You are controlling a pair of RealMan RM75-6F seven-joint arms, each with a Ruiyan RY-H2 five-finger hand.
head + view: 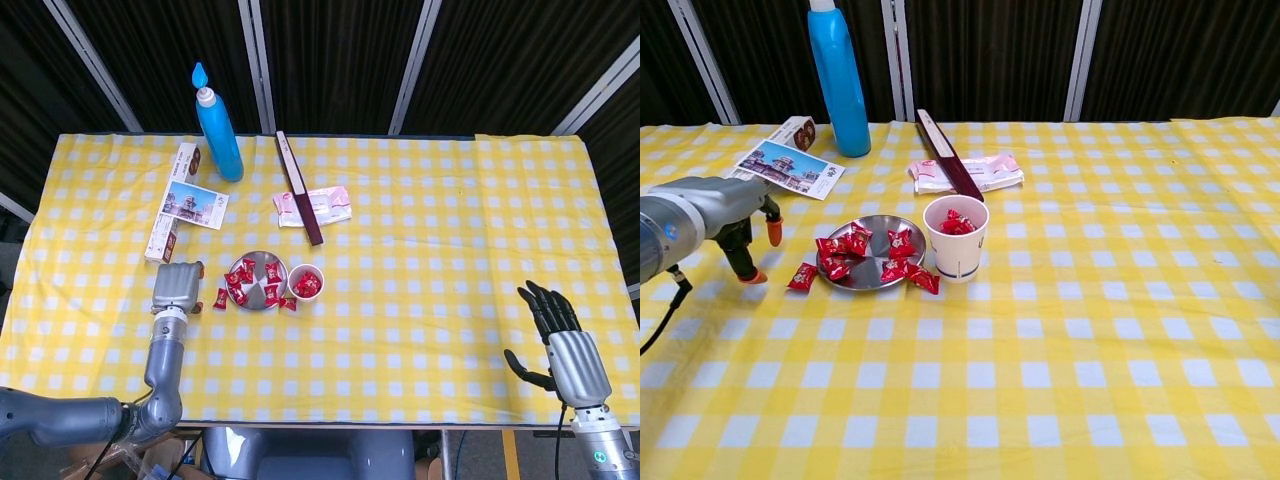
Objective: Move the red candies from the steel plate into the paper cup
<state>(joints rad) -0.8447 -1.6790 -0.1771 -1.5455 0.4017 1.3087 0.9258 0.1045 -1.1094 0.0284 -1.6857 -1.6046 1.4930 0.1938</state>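
the yellow checked tablecloth [1090,330] is seen covering the whole table, with the work gathered left of its middle. the left hand [740,225] is held low over the cloth, just left of the steel plate [866,275] and clear of it; its orange-tipped fingers [773,232] are pointed down and slightly parted, and nothing is seen between them. the right hand [560,335] is kept well apart at the near right edge, fingers spread, holding nothing.

the paper cup [956,238] is stood upright, touching or just beside the plate's right rim, and a few red candies are already seen inside it. several red candies [855,245] are left on the plate. one candy [802,276] is lying on the cloth just left of the plate, and another [924,281] is lying at the plate's near-right edge by the cup's foot.

the task is judged part done: some candies have been delivered, but more are left on the plate than are in the cup, and the strays would need collecting too.
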